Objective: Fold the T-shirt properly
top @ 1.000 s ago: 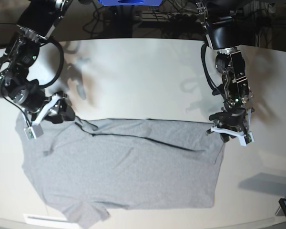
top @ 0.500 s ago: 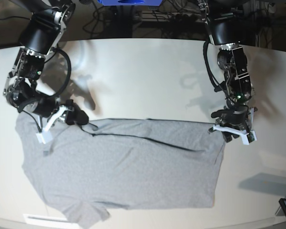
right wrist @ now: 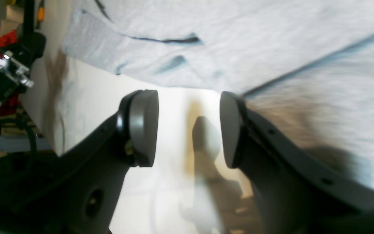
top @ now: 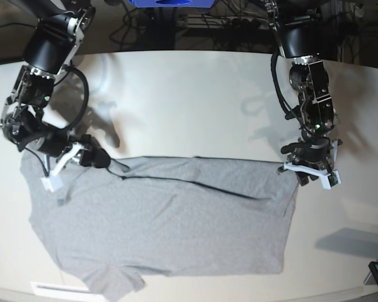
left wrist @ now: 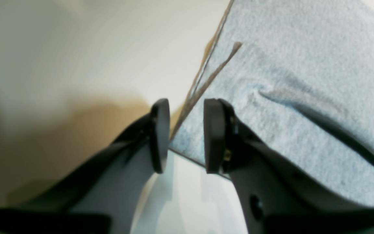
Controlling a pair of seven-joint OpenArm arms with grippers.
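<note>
Only T-shirt [top: 164,220] hem between left claw [left wrist: 182,135].

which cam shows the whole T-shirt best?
Base view: the T-shirt lies flat on the table, almost its full outline visible. Left wrist view shows only one corner and edge beside the left gripper. Right wrist view shows a blurred strip above the open right gripper.

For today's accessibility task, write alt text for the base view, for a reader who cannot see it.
A grey T-shirt lies spread on a pale table, folded over along its far edge, with one sleeve pointing toward the camera. Two black robot arms reach down to its far corners: the left gripper at the image's right, the right gripper at the image's left.
</note>
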